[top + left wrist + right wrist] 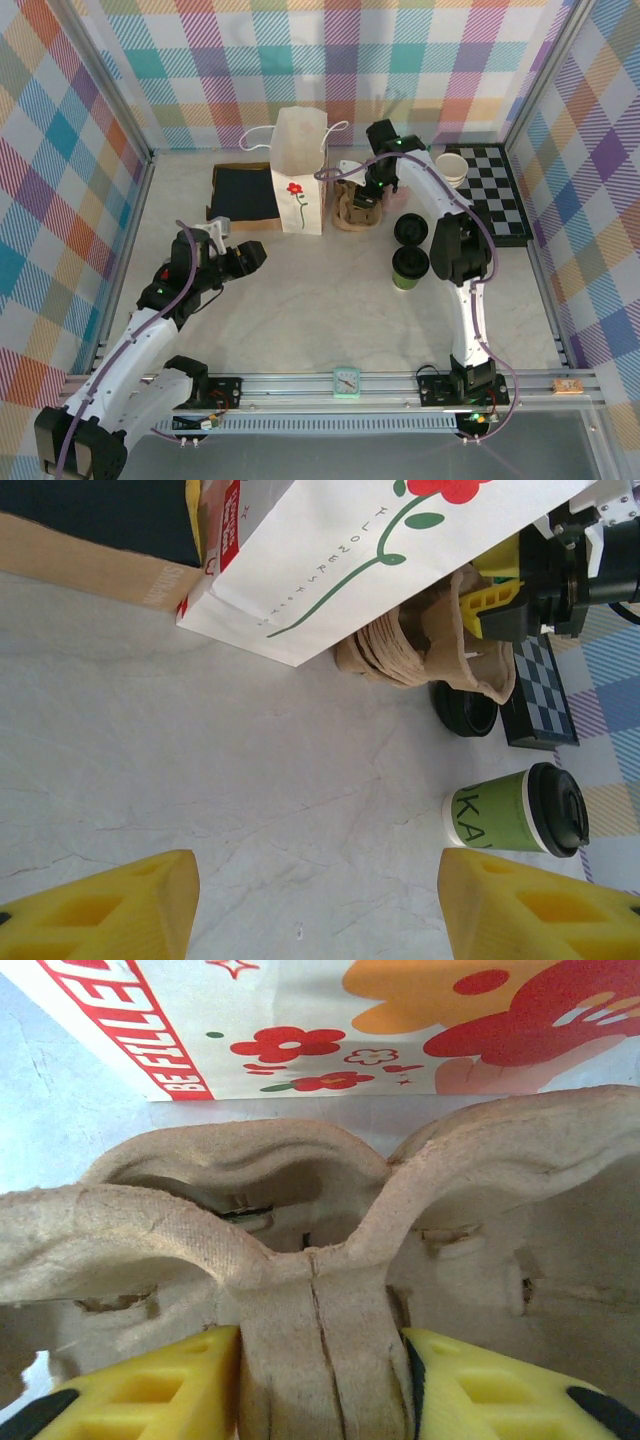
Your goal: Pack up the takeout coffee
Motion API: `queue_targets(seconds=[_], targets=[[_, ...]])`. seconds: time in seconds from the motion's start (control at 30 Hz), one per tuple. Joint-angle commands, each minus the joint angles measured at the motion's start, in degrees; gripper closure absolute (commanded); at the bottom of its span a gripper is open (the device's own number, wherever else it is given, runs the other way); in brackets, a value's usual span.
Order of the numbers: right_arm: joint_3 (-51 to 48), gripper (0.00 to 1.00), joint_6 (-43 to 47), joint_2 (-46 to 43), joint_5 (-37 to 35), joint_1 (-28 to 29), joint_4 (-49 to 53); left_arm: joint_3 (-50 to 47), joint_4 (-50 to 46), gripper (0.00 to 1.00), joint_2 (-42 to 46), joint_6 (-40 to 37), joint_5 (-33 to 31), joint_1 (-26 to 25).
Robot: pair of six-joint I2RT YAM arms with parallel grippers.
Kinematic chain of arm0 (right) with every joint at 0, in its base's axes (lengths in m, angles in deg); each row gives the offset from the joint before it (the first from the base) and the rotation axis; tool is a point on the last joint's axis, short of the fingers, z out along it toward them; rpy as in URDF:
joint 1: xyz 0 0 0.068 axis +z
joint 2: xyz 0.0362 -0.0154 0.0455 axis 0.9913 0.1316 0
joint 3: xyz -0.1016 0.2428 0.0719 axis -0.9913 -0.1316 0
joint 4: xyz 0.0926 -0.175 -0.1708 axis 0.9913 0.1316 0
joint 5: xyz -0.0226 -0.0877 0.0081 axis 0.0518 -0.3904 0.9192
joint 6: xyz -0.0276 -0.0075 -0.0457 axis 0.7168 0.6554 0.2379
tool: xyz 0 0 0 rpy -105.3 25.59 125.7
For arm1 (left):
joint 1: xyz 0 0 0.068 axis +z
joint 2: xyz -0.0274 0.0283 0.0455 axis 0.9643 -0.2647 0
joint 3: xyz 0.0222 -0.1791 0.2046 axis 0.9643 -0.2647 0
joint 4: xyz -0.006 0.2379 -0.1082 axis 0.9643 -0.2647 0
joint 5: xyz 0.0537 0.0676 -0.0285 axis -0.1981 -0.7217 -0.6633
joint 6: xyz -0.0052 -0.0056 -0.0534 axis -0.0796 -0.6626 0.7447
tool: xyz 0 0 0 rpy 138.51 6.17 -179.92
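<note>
Takeout coffee (410, 267) (505, 815): short paper cup, green-and-cream wall, round black plastic lid; upright on the pale marbled table (300, 300), right of centre, just nearer the arm bases than a loose black lid (411, 229), apart from the bag. Paper bag (300, 185) (330, 550): tall, white, smooth, red flower print on a green stem, cord handles; upright at the table's far middle. Cup carrier (352, 208) (310, 1250): moulded brown pulp, fibrous, rounded wells, just right of the bag. Right gripper (372, 192) (320, 1385): yellow ribbed fingers (160, 1395) clasped on the carrier's central rib, one pressed against each side. Left gripper (245, 258) (320, 920): jaws spread wide over bare table, holding and touching nothing.
</note>
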Motion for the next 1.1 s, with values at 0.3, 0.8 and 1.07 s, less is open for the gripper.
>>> queue_targets(seconds=[0.3, 0.8, 1.07], targets=[[-5.11, 0.63, -1.74, -10.64, -2.77, 2.69, 0.45, 4.40, -3.68, 0.36, 2.44, -1.68, -1.33, 0.69], [-18.14, 0.66, -14.80, -28.12, -1.88, 5.66, -2.32, 16.81, -6.68, 0.36, -4.62, -3.45, -4.25, 0.73], [-26.47, 0.69, -20.72, -39.12, -2.66, 9.25, -5.17, 31.85, -10.55, 0.36, -18.93, -4.42, -6.22, 0.67]])
